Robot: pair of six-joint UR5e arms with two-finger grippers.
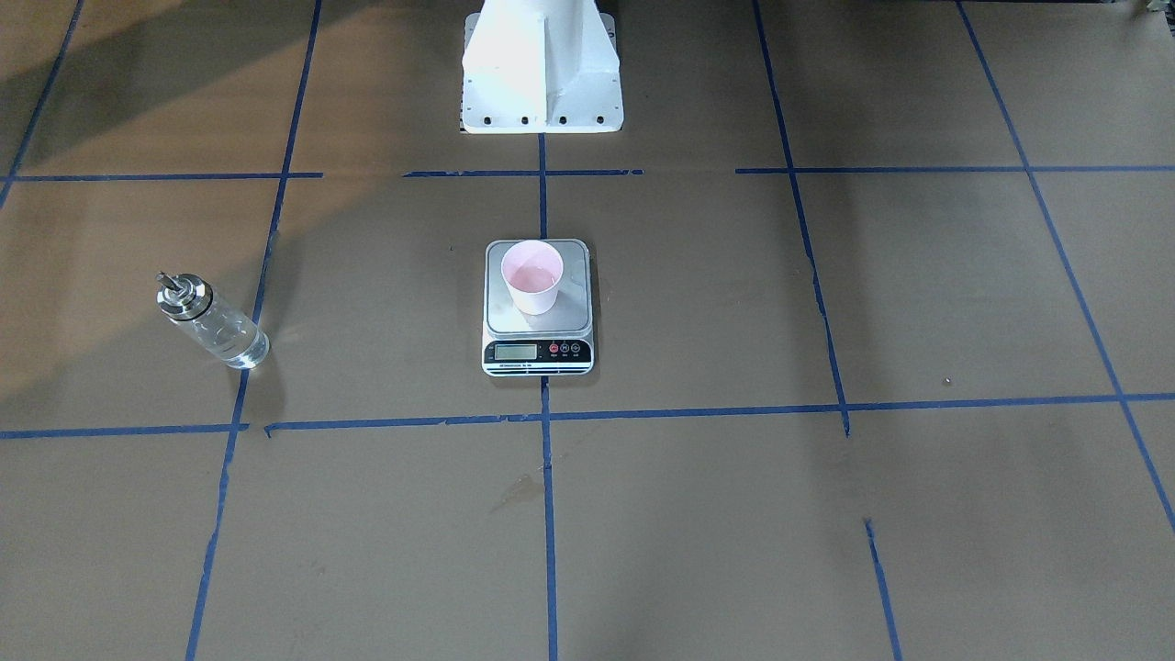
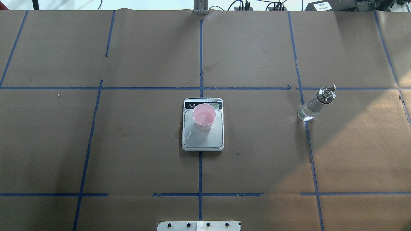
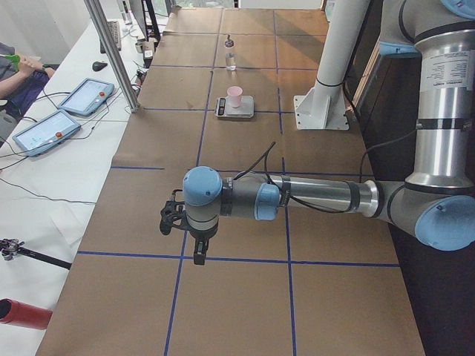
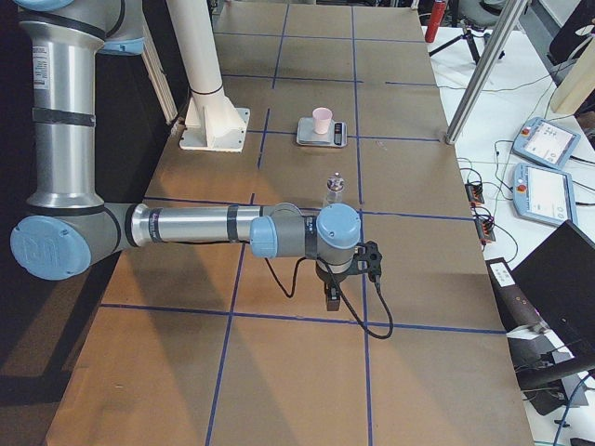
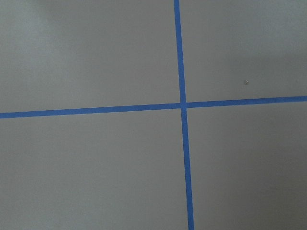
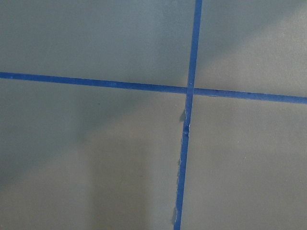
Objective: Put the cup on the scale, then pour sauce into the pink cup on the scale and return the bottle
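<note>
The pale pink cup (image 1: 532, 275) stands upright on the scale (image 1: 538, 353) at the table's middle, on the plate's display end; it also shows in the overhead view (image 2: 204, 116). The clear glass bottle (image 1: 213, 323) with metal cap stands upright on the paper on the robot's right side (image 2: 316, 104), apart from the scale. Clear liquid shows in its lower part. My left gripper (image 3: 194, 248) hangs over the table far on the left, my right gripper (image 4: 332, 295) far on the right, near the bottle (image 4: 335, 190). Both show only in the side views; I cannot tell whether they are open or shut.
Brown paper with a blue tape grid covers the table. The white robot base (image 1: 542, 69) stands behind the scale. A wet-looking stain (image 2: 177, 132) lies beside the scale. Tablets (image 3: 44, 130) and a person (image 3: 15, 70) are at the side table.
</note>
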